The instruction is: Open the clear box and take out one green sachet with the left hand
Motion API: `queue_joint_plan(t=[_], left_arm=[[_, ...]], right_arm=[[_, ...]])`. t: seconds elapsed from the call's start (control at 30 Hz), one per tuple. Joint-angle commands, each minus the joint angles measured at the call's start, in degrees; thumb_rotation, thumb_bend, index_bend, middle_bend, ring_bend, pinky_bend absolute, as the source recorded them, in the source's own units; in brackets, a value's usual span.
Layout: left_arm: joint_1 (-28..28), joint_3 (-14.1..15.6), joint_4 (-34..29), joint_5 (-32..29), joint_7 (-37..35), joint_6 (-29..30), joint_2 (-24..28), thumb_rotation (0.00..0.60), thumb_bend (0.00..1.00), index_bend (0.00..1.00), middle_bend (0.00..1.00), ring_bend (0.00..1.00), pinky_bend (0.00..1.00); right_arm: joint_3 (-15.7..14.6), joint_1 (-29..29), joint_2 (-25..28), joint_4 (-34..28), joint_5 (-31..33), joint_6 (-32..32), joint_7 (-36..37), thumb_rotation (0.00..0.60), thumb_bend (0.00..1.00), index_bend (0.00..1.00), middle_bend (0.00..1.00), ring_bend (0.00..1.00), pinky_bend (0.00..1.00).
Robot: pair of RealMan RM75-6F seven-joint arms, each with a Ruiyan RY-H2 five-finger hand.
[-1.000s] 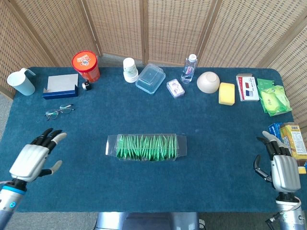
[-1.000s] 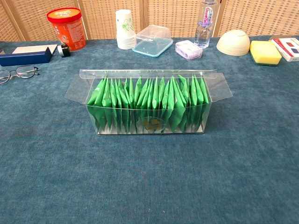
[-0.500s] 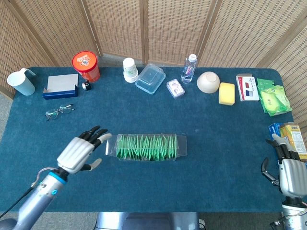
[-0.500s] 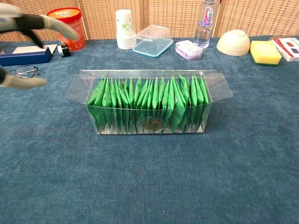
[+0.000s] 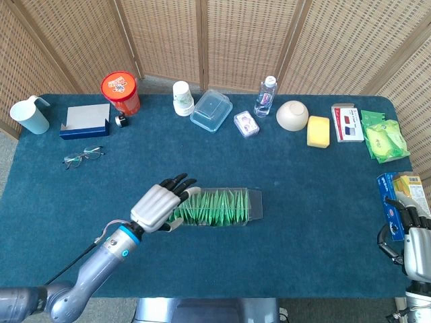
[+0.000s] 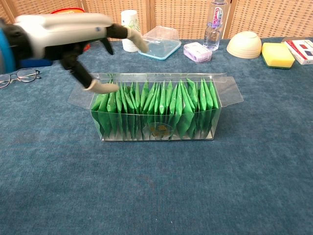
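The clear box (image 5: pixel 252 205) (image 6: pixel 222 115) sits mid-table with its flaps folded outward and a row of several upright green sachets (image 5: pixel 215 207) (image 6: pixel 161 110) inside. My left hand (image 5: pixel 160 204) (image 6: pixel 68 34) hovers over the box's left end, fingers spread and empty, with the thumb near the leftmost sachets. The hand covers the box's left end in the head view. My right hand (image 5: pixel 416 239) hovers over the table's right front corner, fingers loosely apart, holding nothing.
Along the back stand a red tub (image 5: pixel 120 92), paper cups (image 5: pixel 182 98), a lidded container (image 5: pixel 211 110), a water bottle (image 5: pixel 265 96), a bowl (image 5: pixel 292 115) and a yellow sponge (image 5: pixel 318 131). Glasses (image 5: pixel 82 157) lie at left. Boxes (image 5: pixel 404 195) sit by my right hand.
My left hand has swung from the table's left front corner rightward to above the box's left end. The right hand has drawn back toward the right front edge.
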Motion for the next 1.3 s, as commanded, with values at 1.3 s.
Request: queue_joint_plan(t=[1.3], left_arm=[[-20.5, -3.1, 15.2, -24.9, -8.6, -10.6, -2.9, 0.6, 0.48, 0.3, 0.12, 0.04, 0.2]], right_arm=[[-0.3, -2.0, -0.5, -1.3, -0.4, 1.3, -1.0, 0.424, 0.66, 0.24, 0.17, 0.15, 0.22]])
